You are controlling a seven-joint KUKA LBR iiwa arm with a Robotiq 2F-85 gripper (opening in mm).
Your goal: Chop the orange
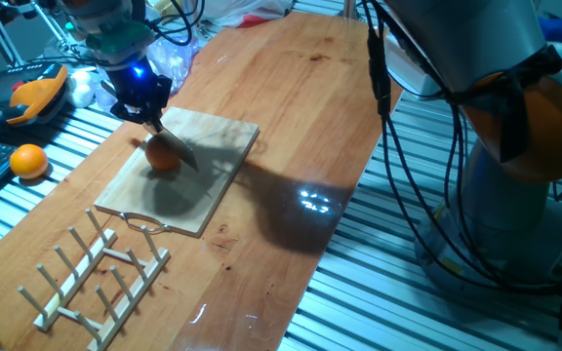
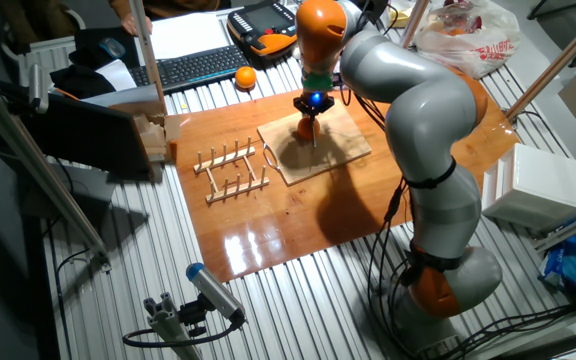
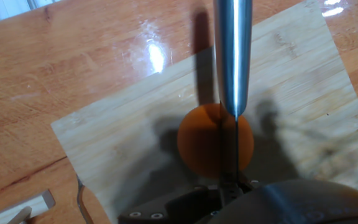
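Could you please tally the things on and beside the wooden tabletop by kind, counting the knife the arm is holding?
Oranges: 2, one on the cutting board, one off the wood near the keyboard
Cutting boards: 1
Knives: 1
Wooden racks: 1
Total: 5

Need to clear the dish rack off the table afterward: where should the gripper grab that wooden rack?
Come from above and pinch the wooden rack by one long base rail near its middle; the upright pegs leave gaps there, and the rails lie flat on the table.
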